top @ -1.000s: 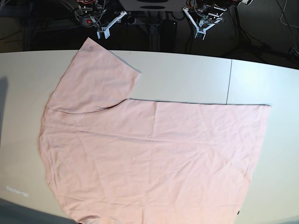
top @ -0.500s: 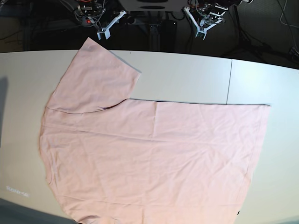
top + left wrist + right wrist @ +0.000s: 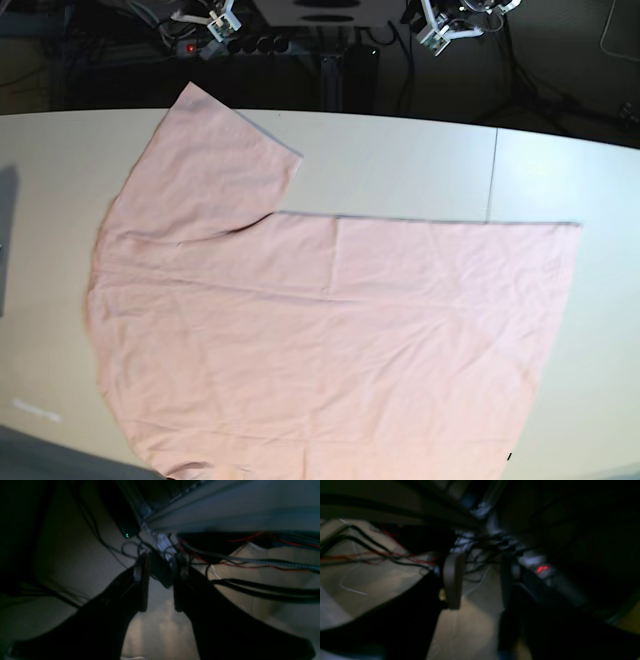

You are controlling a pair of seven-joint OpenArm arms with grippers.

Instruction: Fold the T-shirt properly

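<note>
With the pale pink T-shirt spread flat across the white table and both the left gripper and right gripper parted, empty and rising far behind it, you pinch 2 matching edge points before lifting.

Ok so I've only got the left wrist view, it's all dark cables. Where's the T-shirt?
Observer: The T-shirt lies spread flat on the table, with no gripper touching it.
Operator: And the right gripper, is it holding anything?
Observer: No, the right gripper is open and empty, and it is beyond the table's far edge.
</note>
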